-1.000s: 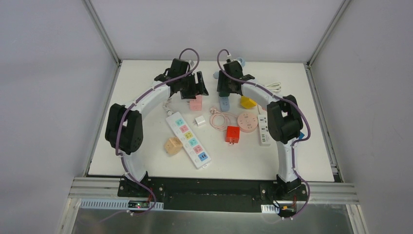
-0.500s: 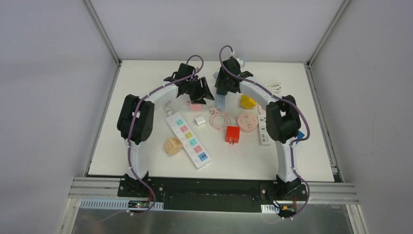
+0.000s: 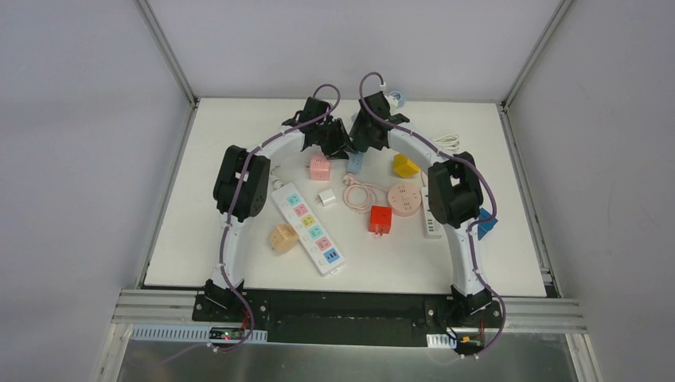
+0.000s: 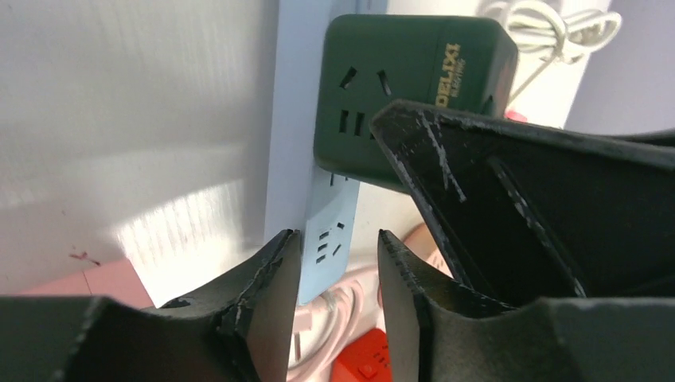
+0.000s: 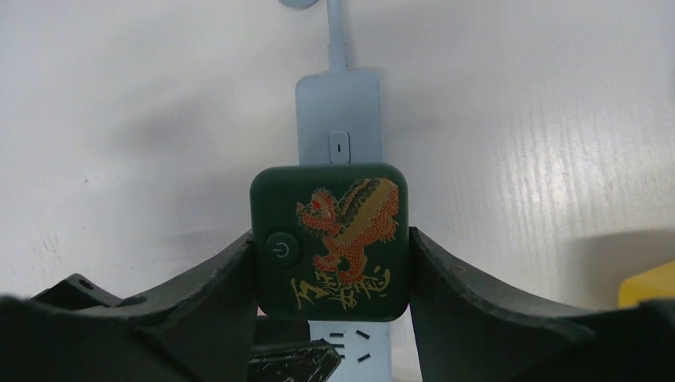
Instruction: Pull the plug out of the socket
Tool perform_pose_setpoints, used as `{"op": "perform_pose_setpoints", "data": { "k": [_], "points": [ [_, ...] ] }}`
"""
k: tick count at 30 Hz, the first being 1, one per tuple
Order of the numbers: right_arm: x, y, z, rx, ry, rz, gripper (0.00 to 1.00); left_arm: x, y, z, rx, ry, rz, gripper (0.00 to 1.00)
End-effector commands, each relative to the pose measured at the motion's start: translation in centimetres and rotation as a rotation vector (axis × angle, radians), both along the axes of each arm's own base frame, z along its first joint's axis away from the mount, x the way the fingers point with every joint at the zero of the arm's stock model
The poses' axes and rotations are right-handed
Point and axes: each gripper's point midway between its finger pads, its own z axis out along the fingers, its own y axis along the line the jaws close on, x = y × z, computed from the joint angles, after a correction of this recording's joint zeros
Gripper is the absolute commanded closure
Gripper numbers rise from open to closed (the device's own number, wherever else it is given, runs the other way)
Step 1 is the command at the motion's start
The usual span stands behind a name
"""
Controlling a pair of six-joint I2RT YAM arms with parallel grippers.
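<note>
**Right wrist view.** Right pincer (image 5: 330, 239): closed part-way, one finger pressed on each side of the dark green cube-shaped plastic plug adapter with a dragon print (image 5: 342, 227). The adapter sits plugged onto the pale blue flat plastic socket strip (image 5: 338, 111), which is held up off the white bench (image 5: 119, 95). The strip's switch end and cord run away from the camera.

**Left wrist view.** Left pincer (image 4: 334, 243): part open, fingers astride the free end of the pale blue strip. One finger is at the strip's edge and a gap shows at the other, so nothing is clamped yet. The green adapter stands just beyond on the strip, with a black finger of the right pincer against its side.

**Top external view.** Both arms meet at the far middle of the bench, over the pale blue strip. Nearby but not involved are a pink cube socket (image 3: 319, 166), a long white strip with coloured outlets (image 3: 309, 225) and a red cube socket (image 3: 380, 219).

**Step in hand.** Judged as grasp and brace: the plug is gripped and the socket is not yet pinned.

**Next move.** The left pincer needs to close on the strip and hold it still. The right pincer then draws the adapter straight off, without twisting.
</note>
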Motion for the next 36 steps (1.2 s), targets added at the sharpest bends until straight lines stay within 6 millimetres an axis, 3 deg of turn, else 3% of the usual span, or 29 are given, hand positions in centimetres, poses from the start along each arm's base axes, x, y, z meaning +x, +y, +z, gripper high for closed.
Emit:
{"op": "perform_pose_setpoints", "data": {
  "k": [1, 7, 13, 17, 21, 23, 27, 29, 32, 36],
  "points": [
    [1.4, 0.7, 0.6, 0.055, -0.012, -0.016, 0.66, 0.7, -0.7, -0.7, 0.003, 0.045, 0.014, 0.62],
    [1.7, 1.1, 0.1, 0.091, 0.005, -0.013, 0.64, 0.3, -0.5, -2.8, 0.031, 0.104, 0.018, 0.72],
    [1.5, 1.1, -0.8, 0.082, 0.025, -0.006, 0.45, -0.9, 0.1, -5.5, 0.082, 0.199, 0.025, 0.75],
    [1.7, -0.1, -1.5, 0.009, 0.029, -0.018, 0.38, -2.2, 0.2, -7.3, 0.109, 0.29, 0.022, 0.76],
    [1.7, -0.4, -1.9, -0.037, 0.042, 0.001, 0.36, -2.4, 0.2, -7.6, 0.104, 0.298, 0.023, 0.76],
    [1.6, -0.2, -1.6, -0.032, 0.04, 0.014, 0.46, -2.4, 0.0, -7.3, 0.096, 0.302, 0.02, 0.76],
    [1.7, 0.9, 0.4, 0.007, 0.015, 0.052, 0.86, -2.5, -0.3, -7.1, 0.084, 0.314, 0.019, 0.78],
    [1.6, 1.6, 2.0, 0.039, -0.003, 0.076, 0.99, -2.6, -0.5, -6.9, 0.067, 0.32, 0.015, 0.78],
    [1.4, 2.6, 4.6, 0.106, -0.035, 0.108, 1.0, -2.6, -0.7, -5.9, 0.051, 0.298, -0.005, 0.71],
    [1.2, 2.8, 6.4, 0.136, -0.069, 0.12, 1.0, -2.6, 0.5, -4.8, 0.117, 0.243, -0.006, 0.48]
  ]
}}
